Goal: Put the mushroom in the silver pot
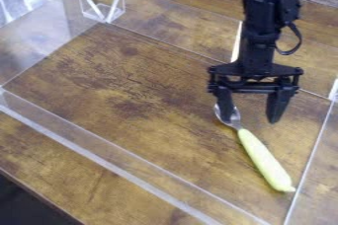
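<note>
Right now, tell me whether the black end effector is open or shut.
Open. The black end effector has its two fingers spread apart with bare wooden table showing between them, above the bowl of the yellow-handled metal spoon, holding nothing.

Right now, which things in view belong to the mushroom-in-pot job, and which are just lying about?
Belongs to the job:
- gripper, jaws open, empty, pointing down over the spoon's bowl
- No mushroom or silver pot shows in this view.

Just lying about:
- spoon with yellow handle, flat on the wooden table
- clear plastic walls around the table
- clear stand at the back
</note>
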`<state>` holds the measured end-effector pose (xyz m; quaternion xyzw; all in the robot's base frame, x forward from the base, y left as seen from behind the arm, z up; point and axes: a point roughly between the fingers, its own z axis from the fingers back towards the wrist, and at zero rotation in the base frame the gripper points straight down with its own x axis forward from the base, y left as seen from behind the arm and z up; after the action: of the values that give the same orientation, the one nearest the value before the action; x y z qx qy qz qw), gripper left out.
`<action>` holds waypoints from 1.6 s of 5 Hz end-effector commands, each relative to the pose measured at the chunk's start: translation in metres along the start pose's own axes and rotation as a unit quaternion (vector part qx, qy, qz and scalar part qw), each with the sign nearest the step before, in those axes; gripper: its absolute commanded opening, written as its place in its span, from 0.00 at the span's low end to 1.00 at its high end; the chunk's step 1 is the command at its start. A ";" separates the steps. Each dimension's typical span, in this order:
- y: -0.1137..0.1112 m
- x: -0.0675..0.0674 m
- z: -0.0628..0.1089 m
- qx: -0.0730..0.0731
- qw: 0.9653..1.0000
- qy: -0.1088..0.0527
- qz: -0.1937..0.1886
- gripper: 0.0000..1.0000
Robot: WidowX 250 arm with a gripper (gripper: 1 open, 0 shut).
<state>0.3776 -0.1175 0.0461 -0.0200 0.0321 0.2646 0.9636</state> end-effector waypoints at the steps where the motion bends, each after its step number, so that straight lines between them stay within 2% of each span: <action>1: -0.002 0.019 0.018 -0.026 0.999 -0.034 0.014 1.00; 2: 0.004 0.027 0.012 -0.025 0.999 -0.036 0.019 1.00; 5: -0.022 0.031 0.006 -0.023 0.999 -0.045 0.012 1.00; 8: 0.001 0.059 0.009 -0.016 0.999 -0.046 0.010 1.00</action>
<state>0.4174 -0.0955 0.0308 -0.0130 0.0094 0.2693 0.9629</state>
